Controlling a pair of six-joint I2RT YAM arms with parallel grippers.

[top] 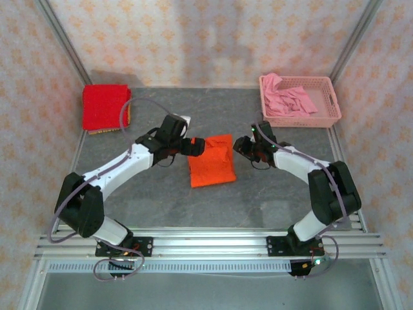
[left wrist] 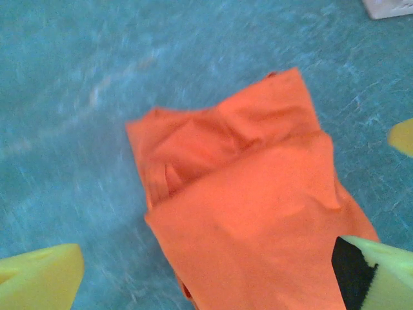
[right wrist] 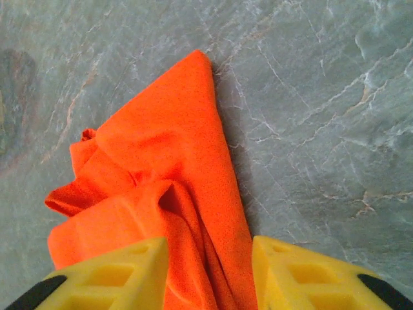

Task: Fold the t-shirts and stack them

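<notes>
Red t-shirt (top: pixel 106 108): folded, at the far left corner of the surface (top: pixel 161 200).
Left pincer (top: pixel 199 146): spread wide at the left edge of the orange t-shirt (top: pixel 211 161).
Orange t-shirt: we see it folded, mid-surface.
Right pincer (top: pixel 239 145): pinching its right edge.
Basket (top: pixel 322 119): far right, holding pink cloth (top: pixel 287 100).

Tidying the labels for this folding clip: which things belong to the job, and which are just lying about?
Job:
orange t-shirt, mid-table
folded red t-shirt, far left corner

Lying about:
pink lattice basket, far right
crumpled pink cloth inside it
</notes>
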